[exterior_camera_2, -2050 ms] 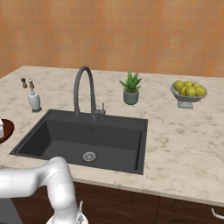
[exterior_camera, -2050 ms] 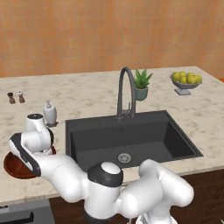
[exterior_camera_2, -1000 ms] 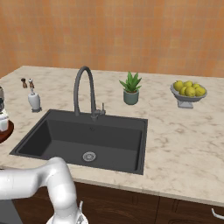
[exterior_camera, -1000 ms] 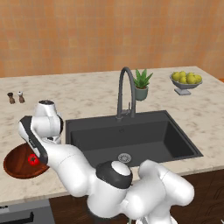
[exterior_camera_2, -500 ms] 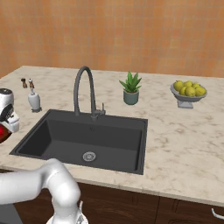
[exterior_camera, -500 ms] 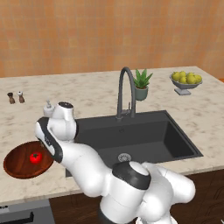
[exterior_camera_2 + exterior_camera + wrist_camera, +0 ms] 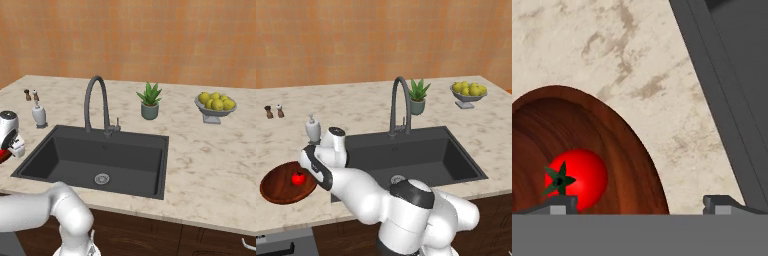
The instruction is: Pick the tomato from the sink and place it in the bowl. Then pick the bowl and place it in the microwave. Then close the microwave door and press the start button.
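Fingers (image 7: 641, 201) of mine stand spread as wide as they go and hold nothing; in the hand view one tip shows at 7 o'clock and the other at 5 o'clock, with mostly the wooden bowl and some marbled counter (image 7: 612, 60) between them. At 8 o'clock in that view the tomato (image 7: 577, 179) lies inside the wooden bowl (image 7: 627, 150), green stem cap turned toward me, apart from both tips. From the left base view the bowl (image 7: 278, 187) sits on the counter (image 7: 356, 107) at 9 o'clock of the sink (image 7: 421, 155), with the tomato (image 7: 298, 178) near its middle. My hand hangs just beside the bowl's rim, at the sink's near-left corner. A soap dispenser (image 7: 313, 129) stands at 12 o'clock of the bowl.
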